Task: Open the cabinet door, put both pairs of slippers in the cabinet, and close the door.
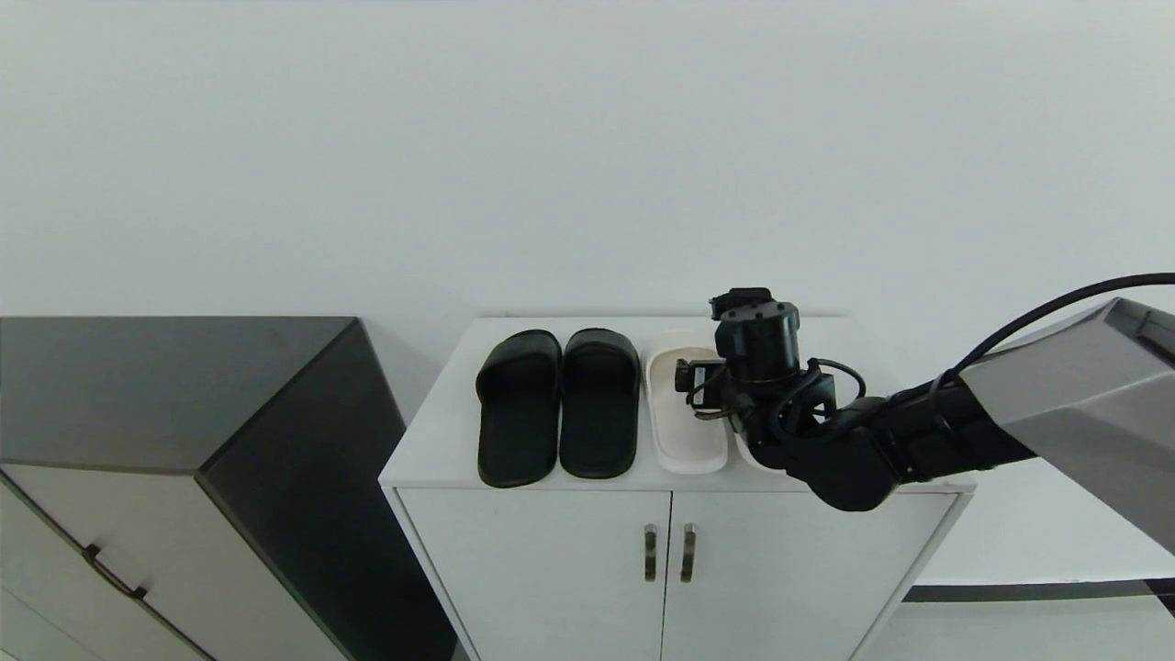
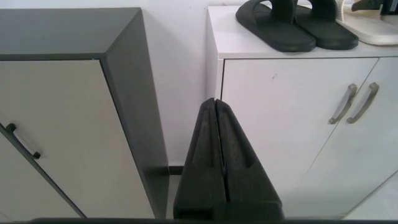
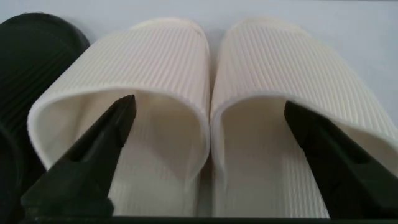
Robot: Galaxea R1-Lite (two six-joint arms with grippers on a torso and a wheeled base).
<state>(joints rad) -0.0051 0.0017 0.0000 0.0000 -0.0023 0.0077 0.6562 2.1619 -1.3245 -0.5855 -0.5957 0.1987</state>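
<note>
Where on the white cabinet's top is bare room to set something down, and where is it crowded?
Bare: on the white cabinet top, the strip left of the black rubber slippers and the far right corner. Crowded: the middle, with the open right gripper over the cream ribbed slippers.

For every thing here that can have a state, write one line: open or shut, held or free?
cabinet: both doors shut.
black slippers: lying on the cabinet, not held.
white slippers: lying on the cabinet side by side, not gripped.
right gripper: open, one finger at each white slipper's mouth.
left gripper: shut, empty.
</note>
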